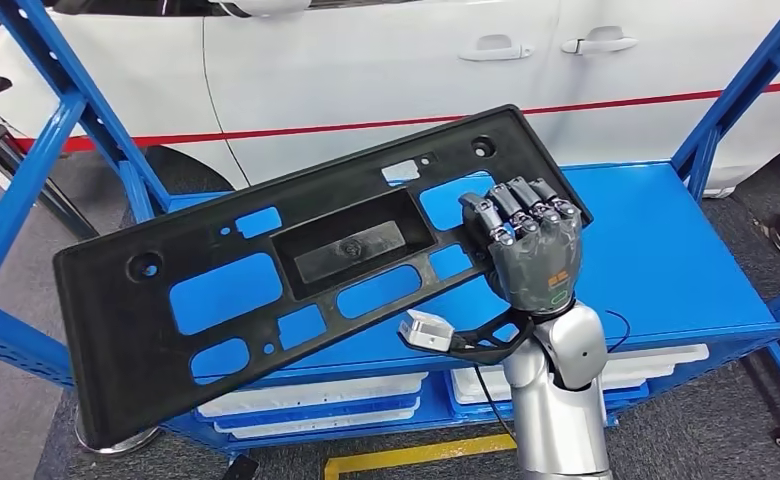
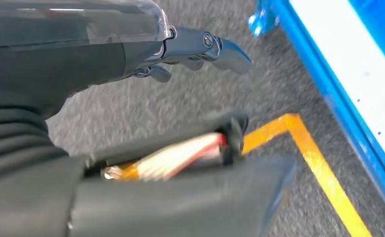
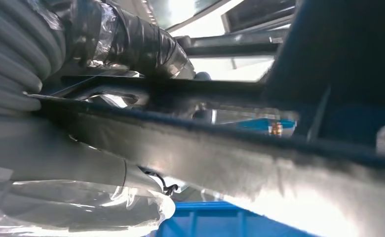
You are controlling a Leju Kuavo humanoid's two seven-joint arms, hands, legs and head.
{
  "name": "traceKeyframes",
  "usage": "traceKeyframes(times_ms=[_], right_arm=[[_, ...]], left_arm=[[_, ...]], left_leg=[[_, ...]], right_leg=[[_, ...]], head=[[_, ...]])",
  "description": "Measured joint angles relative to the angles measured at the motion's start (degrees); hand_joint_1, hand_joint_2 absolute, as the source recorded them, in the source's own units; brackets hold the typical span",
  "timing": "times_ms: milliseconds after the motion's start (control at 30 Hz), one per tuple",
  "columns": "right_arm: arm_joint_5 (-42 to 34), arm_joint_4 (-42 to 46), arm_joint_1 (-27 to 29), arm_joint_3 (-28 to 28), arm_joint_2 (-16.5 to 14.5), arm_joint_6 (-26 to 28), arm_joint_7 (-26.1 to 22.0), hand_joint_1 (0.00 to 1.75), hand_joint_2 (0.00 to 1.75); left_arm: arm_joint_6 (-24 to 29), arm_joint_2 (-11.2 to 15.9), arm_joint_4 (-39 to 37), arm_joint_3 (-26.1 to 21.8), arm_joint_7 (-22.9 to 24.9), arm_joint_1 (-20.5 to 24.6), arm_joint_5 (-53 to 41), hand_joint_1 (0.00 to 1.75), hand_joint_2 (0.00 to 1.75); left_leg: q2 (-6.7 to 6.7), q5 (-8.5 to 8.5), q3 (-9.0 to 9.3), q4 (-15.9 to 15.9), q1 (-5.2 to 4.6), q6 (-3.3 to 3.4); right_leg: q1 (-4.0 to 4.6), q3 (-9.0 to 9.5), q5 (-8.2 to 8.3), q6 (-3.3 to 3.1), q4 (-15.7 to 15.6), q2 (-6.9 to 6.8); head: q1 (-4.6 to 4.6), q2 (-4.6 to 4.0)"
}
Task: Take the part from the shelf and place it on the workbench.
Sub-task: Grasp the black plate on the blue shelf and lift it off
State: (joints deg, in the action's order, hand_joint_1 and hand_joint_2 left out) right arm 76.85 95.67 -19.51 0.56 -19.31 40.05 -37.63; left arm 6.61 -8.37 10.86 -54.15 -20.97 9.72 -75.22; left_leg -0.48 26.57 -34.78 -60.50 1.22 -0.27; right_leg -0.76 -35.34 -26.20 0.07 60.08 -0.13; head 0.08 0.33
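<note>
- My left hand [image 2: 200, 49] hangs over grey carpet in the left wrist view, beside a yellow floor line [image 2: 319, 168]; its fingers reach out straight with nothing in them.
- From the head view, the part [image 1: 296, 270] is a long, flat, matte black plastic panel, tilted with its left end lower, held up in front of the blue shelf [image 1: 666, 250].
- It has a sunken rectangular pocket at the centre, rounded cut-outs that show the blue through them, and round holes near the corners.
- My right hand [image 1: 531, 245] grips its right end, dark fingers curled over the top face.
- The right wrist view adds the panel's edge [image 3: 220, 148] seen close up, thin and rough-looking.
- A white car [image 1: 386, 70] stands behind the shelf.
</note>
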Motion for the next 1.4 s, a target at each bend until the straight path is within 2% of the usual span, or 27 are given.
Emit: traceKeyframes(times_ms=[100, 167, 200, 267, 300, 333, 367, 433, 467, 533, 633, 700, 767, 800, 833, 867, 933, 1000, 1067, 1133, 1167, 1200, 1267, 1300, 1333, 1367, 1400], right_arm=[[0.5, -0.7, 0.5, 0.0, -0.2, 0.0, -0.5, 1.75, 1.75], [0.8, -1.2, 0.7, 0.0, -0.2, 0.0, -0.7, 1.75, 1.75], [1.0, -1.4, 0.8, 0.0, -0.2, 0.0, -0.7, 1.75, 1.75], [1.4, -1.7, 1.1, 0.0, -0.1, 0.0, -0.6, 1.75, 1.75], [1.6, -2.0, 1.4, 0.0, -0.1, 0.0, -0.6, 1.75, 1.75], [1.7, -2.2, 1.6, 0.0, 0.0, 0.0, -0.5, 1.75, 1.75], [1.8, -2.4, 1.7, 0.0, 0.0, 0.0, -0.5, 1.75, 1.75], [1.8, -2.5, 1.8, 0.0, 0.0, 0.0, -0.5, 1.75, 1.75], [1.8, -2.6, 1.8, 0.0, 0.0, 0.0, -0.5, 1.75, 1.75], [1.8, -2.6, 1.8, 0.0, 0.0, 0.0, -0.5, 1.75, 1.75], [2.0, -2.7, 1.8, -0.1, -0.1, 0.0, -0.2, 1.75, 1.75], [2.2, -2.8, 1.7, -0.3, -0.1, 0.0, 0.2, 1.75, 1.75], [2.9, -3.1, 1.7, -0.7, -0.1, 0.0, 1.2, 1.75, 1.75], [3.4, -3.4, 1.7, -1.0, -0.1, 0.0, 2.1, 1.75, 1.75], [4.0, -3.7, 1.7, -1.4, 0.0, 0.0, 3.1, 1.75, 1.75], [4.6, -4.0, 1.7, -1.8, 0.1, 0.0, 4.3, 1.75, 1.75], [5.5, -4.9, 1.6, -3.0, 0.3, 0.0, 7.2, 1.75, 1.75], [5.9, -6.1, 1.0, -4.7, 0.8, 0.0, 10.8, 1.75, 1.75], [5.8, -7.8, 0.2, -6.8, 1.7, 0.0, 14.0, 1.75, 1.75], [5.7, -9.3, -0.5, -8.9, 2.7, 0.0, 16.6, 1.75, 1.75], [5.7, -10.0, -0.8, -9.8, 3.3, 0.0, 17.6, 1.75, 1.75], [5.7, -10.7, -1.2, -10.5, 3.9, 0.0, 18.3, 1.75, 1.75], [5.6, -11.7, -1.7, -11.3, 4.9, 0.0, 19.2, 1.75, 1.75], [5.5, -12.2, -1.8, -11.6, 5.3, 0.0, 19.4, 1.75, 1.75], [5.5, -12.6, -1.9, -11.7, 5.6, 0.0, 19.6, 1.75, 1.75], [5.5, -13.0, -2.0, -11.9, 5.9, 0.0, 19.7, 1.75, 1.75], [5.5, -13.4, -2.1, -12.1, 6.1, 0.0, 19.8, 1.75, 1.75]], left_arm=[[2.9, -0.3, 0.0, 1.8, 0.5, -0.2, -2.5, 0.0, 1.75], [3.7, -0.4, 0.0, 2.7, 1.0, -0.3, -2.7, 0.0, 1.75], [3.7, -0.5, 0.0, 2.8, 1.3, -0.3, -2.4, 0.0, 1.75], [3.6, -0.7, 0.0, 2.9, 1.7, -0.4, -1.5, 0.0, 1.75], [3.5, -0.7, 0.0, 2.9, 1.9, -0.5, -1.2, 0.0, 1.75], [3.4, -0.8, 0.0, 2.9, 2.0, -0.6, -1.0, 0.0, 1.75], [3.4, -0.9, 0.0, 2.9, 2.0, -0.7, -0.9, 0.0, 1.75], [3.4, -1.1, 0.0, 2.9, 2.0, -0.8, -0.9, 0.0, 1.75], [3.4, -1.2, 0.0, 2.9, 2.0, -0.8, -0.9, 0.0, 1.75], [3.4, -1.3, 0.0, 2.9, 2.0, -0.8, -0.8, 0.0, 1.75], [3.3, -1.3, 0.0, 2.9, 2.1, -0.9, -0.5, 0.0, 1.75], [3.0, -1.3, 0.0, 2.8, 2.4, -0.9, 0.2, 0.0, 1.75], [2.2, -1.3, 0.0, 2.6, 2.5, -1.0, 1.1, 0.0, 1.75], [1.7, -1.3, 0.0, 2.5, 2.5, -1.1, 1.5, 0.0, 1.75], [1.2, -1.3, 0.0, 2.4, 2.6, -1.3, 1.9, 0.0, 1.75], [0.9, -1.3, 0.0, 2.3, 2.7, -1.4, 2.3, 0.0, 1.75], [0.2, -1.3, 0.0, 2.3, 3.1, -1.4, 3.0, 0.0, 1.75], [-0.4, -1.5, 0.0, 2.3, 3.4, -1.2, 3.3, 0.0, 1.75], [-0.8, -1.6, 0.0, 2.3, 3.6, -1.2, 3.3, 0.0, 1.75], [-1.2, -1.7, 0.0, 2.3, 3.7, -1.2, 3.4, 0.0, 1.75], [-1.3, -1.7, 0.0, 2.3, 3.7, -1.2, 3.4, 0.0, 1.75], [-1.5, -1.8, 0.0, 2.4, 3.7, -1.2, 3.4, 0.0, 1.75], [-1.6, -2.0, 0.0, 2.5, 3.7, -1.1, 3.4, 0.0, 1.75], [-1.7, -2.0, 0.0, 2.6, 3.8, -1.1, 3.4, 0.0, 1.75], [-1.7, -2.1, 0.0, 2.6, 3.8, -1.1, 3.4, 0.0, 1.75], [-1.8, -2.1, 0.0, 2.6, 3.8, -1.2, 3.4, 0.0, 1.75], [-1.8, -2.2, 0.0, 2.7, 3.9, -1.2, 3.3, 0.0, 1.75]], left_leg=[[-0.14, -0.15, 0.17, 0.6, -0.34, 1.21], [-0.09, -0.53, 0.26, 1.0, -0.34, 2.08], [-0.05, -0.65, 0.28, 1.1, -0.4, 2.43], [-0.01, -0.68, 0.2, 1.2, -0.72, 2.86], [-0.01, -0.66, 0.2, 1.2, -0.9, 2.94], [-0.03, -0.64, 0.21, 1.1, -1.07, 2.98], [-0.08, -0.63, 0.24, 1.1, -1.22, 3.01], [-0.21, -0.57, 0.31, 1.1, -1.42, 3.02], [-0.26, -0.53, 0.26, 1.0, -1.54, 2.97], [-0.26, -0.55, 0.13, 1.0, -1.6, 2.69], [-0.19, -0.14, 0.04, 0.9, -1.64, 2.01], [-0.11, 2.16, -1.4, -2.6, -1.55, 1.44], [-0.05, 5.51, -4.7, -9.8, -1.12, 0.81], [-0.03, 6.39, -6.19, -12.8, -0.86, 0.52], [0.0, 6.29, -6.92, -14.1, -0.58, 0.24], [0.03, 5.13, -6.56, -13.2, -0.31, -0.01], [0.13, 1.4, -3.37, -6.3, 0.2, -0.44], [0.12, -0.53, -0.67, -0.6, 0.16, -0.34], [0.01, -0.65, -0.34, 0.4, -0.2, 0.32], [0.03, -1.18, -0.52, 0.7, -0.25, 1.29], [0.07, -1.5, -0.61, 1.0, -0.26, 1.78], [0.1, -1.81, -0.74, 1.2, -0.26, 2.25], [0.12, -2.2, -1.18, 1.3, -0.47, 2.81], [0.12, -2.37, -1.43, 1.2, -0.59, 2.98], [0.12, -2.55, -1.69, 1.2, -0.72, 3.07], [0.11, -2.74, -1.95, 1.2, -0.82, 3.09], [0.09, -2.94, -2.18, 1.2, -0.89, 3.04]], right_leg=[[-0.1, 0.06, 0.05, 1.01, -0.1, 0.06], [-0.26, -0.75, -1.47, 1.41, 1.8, 0.06], [-0.28, -1.92, -3.1, 1.47, 4.4, 0.07], [-0.15, -5.21, -6.57, 1.47, 11.6, 0.1], [-0.06, -6.42, -7.31, 1.39, 14.3, 0.1], [0.02, -6.79, -6.98, 1.23, 15.0, 0.11], [0.14, -6.08, -5.62, 0.95, 13.5, 0.11], [0.57, -2.6, -1.98, 0.1, 6.3, 0.13], [0.8, -1.0, -0.82, -0.24, 3.0, 0.13], [1.19, 0.34, -0.32, -0.57, -0.1, 0.16], [0.89, 0.8, 0.11, -0.92, -1.1, 0.1], [0.49, 1.3, 0.44, -1.34, -1.9, -0.15], [0.49, 1.39, 0.48, -1.51, -1.9, -0.31], [0.48, 1.38, 0.46, -1.51, -1.9, -0.33], [0.45, 1.37, 0.44, -1.49, -1.8, -0.33], [0.37, 1.36, 0.38, -1.41, -1.7, -0.3], [0.16, 1.31, 0.12, -1.0, -1.2, -0.23], [0.21, 0.98, -0.15, -0.34, -0.5, -0.11], [0.32, 0.64, -0.02, 0.33, -0.3, -0.02], [0.11, 0.4, -0.29, 0.92, -0.1, 0.03], [0.02, 0.02, -1.29, 1.13, 0.8, 0.05], [-0.06, -0.74, -3.02, 1.27, 2.8, 0.08], [-0.06, -3.07, -7.34, 1.38, 9.3, 0.1], [-0.04, -4.06, -8.78, 1.4, 12.4, 0.12], [-0.03, -4.34, -9.16, 1.38, 13.9, 0.12], [-0.03, -3.66, -8.48, 1.29, 13.5, 0.11], [-0.01, -2.01, -7.06, 1.12, 11.2, 0.11]], head=[[0.01, 0.0], [0.02, 0.0], [0.02, 0.0], [0.03, 0.0], [0.04, 0.0], [0.03, 0.0], [0.03, 0.0], [0.02, 0.0], [0.02, 0.0], [0.02, 0.0], [0.02, 0.0], [0.0, 0.0], [0.0, 0.0], [0.0, 0.0], [0.0, 0.0], [-0.01, 0.0], [-0.01, 0.0], [0.0, 0.0], [0.01, 0.0], [0.02, 0.0], [0.02, 0.0], [0.03, 0.0], [0.03, 0.0], [0.03, 0.0], [0.02, 0.0], [0.02, 0.0], [0.02, 0.0]])
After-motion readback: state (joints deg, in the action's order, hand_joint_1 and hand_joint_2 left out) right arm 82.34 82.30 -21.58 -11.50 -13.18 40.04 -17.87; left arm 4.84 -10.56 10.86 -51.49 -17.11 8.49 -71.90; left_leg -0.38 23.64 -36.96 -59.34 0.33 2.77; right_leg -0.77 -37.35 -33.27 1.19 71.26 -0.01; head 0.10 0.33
